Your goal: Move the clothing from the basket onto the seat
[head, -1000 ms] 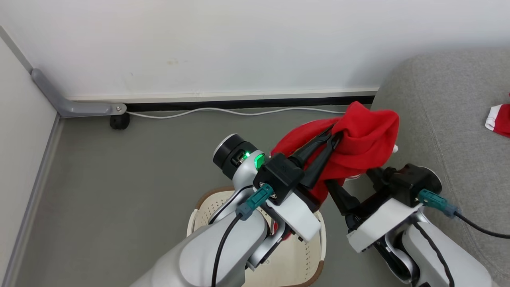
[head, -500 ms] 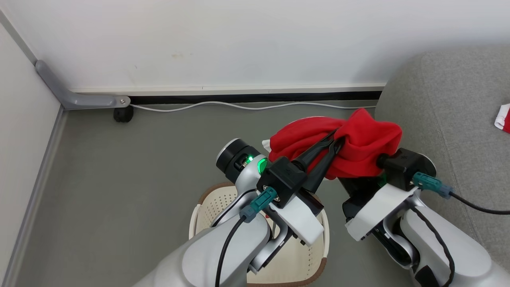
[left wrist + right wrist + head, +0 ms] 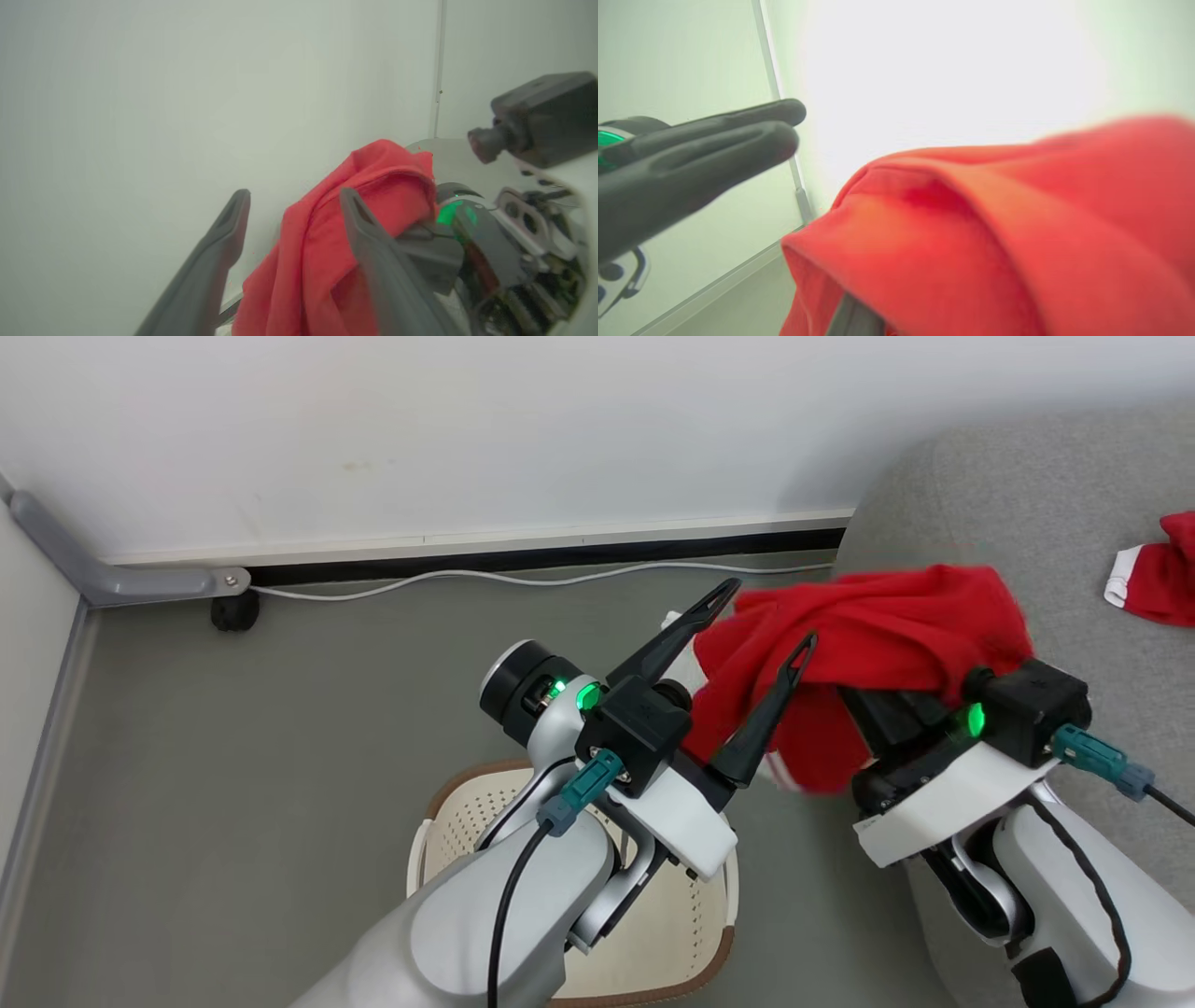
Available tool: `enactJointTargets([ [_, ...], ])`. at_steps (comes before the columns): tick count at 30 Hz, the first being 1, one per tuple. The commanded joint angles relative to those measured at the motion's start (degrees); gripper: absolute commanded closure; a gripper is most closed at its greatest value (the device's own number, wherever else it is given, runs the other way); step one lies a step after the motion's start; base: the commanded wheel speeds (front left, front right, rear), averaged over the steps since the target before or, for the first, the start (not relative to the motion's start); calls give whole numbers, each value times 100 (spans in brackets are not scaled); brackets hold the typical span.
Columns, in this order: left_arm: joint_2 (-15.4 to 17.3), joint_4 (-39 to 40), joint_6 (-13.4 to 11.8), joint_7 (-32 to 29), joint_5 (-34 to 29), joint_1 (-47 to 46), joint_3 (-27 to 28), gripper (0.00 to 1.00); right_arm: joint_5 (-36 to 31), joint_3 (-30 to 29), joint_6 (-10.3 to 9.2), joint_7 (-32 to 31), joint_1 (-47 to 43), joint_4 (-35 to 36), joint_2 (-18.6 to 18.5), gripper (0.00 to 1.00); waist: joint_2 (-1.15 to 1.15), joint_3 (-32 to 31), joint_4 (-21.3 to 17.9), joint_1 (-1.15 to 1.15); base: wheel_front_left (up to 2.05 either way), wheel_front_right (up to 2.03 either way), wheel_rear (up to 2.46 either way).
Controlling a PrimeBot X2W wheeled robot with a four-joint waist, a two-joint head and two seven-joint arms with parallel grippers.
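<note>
Red clothing (image 3: pixel 878 625) hangs from the clamped right pincer (image 3: pixel 896 721); left pincer (image 3: pixel 766 616) gapes wide beside it.

Head view looks down; 2 close wrist views share the clothing (image 3: pixel 303 270).

My fingers (image 3: pixel 672 639) are matte black, with a small green lamp (image 3: pixel 588 695) glowing behind them. The garment (image 3: pixel 878 635) draped ahead of me is bright red with white parts — the second garment (image 3: pixel 1158 581) is the same red, with a white band at its edge. The seat (image 3: pixel 1027 495) is a flecked mid-grey. The basket (image 3: pixel 448 831) is cream, dotted with rows of small holes, under a brown rim (image 3: pixel 719 959). The floor (image 3: pixel 280 756) is dull grey-green, the wall (image 3: pixel 467 429) white.
</note>
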State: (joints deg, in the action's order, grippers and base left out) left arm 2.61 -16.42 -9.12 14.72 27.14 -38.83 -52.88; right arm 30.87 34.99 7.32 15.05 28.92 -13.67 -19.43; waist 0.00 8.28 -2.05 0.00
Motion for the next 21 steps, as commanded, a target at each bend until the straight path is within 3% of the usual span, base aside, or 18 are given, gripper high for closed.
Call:
enactJointTargets([
  [1, 27, 78, 24, 27, -92, -14, 259, 0, -128, -138, 17, -5, -152, 233, -35, 100, 0, 8, -99, 0, 0, 0, 0],
  [16, 27, -263, 379, 28, -323, 363, 700, 0, -388, -982, 17, -5, -371, 412, -103, 100, 0, -14, -1050, 0, 0, 0, 0],
  [21, 27, -336, 506, 28, -398, 468, 852, 0, -420, -1216, 17, -5, -386, 476, -135, 100, 0, -44, -1526, 0, 0, 0, 0],
])
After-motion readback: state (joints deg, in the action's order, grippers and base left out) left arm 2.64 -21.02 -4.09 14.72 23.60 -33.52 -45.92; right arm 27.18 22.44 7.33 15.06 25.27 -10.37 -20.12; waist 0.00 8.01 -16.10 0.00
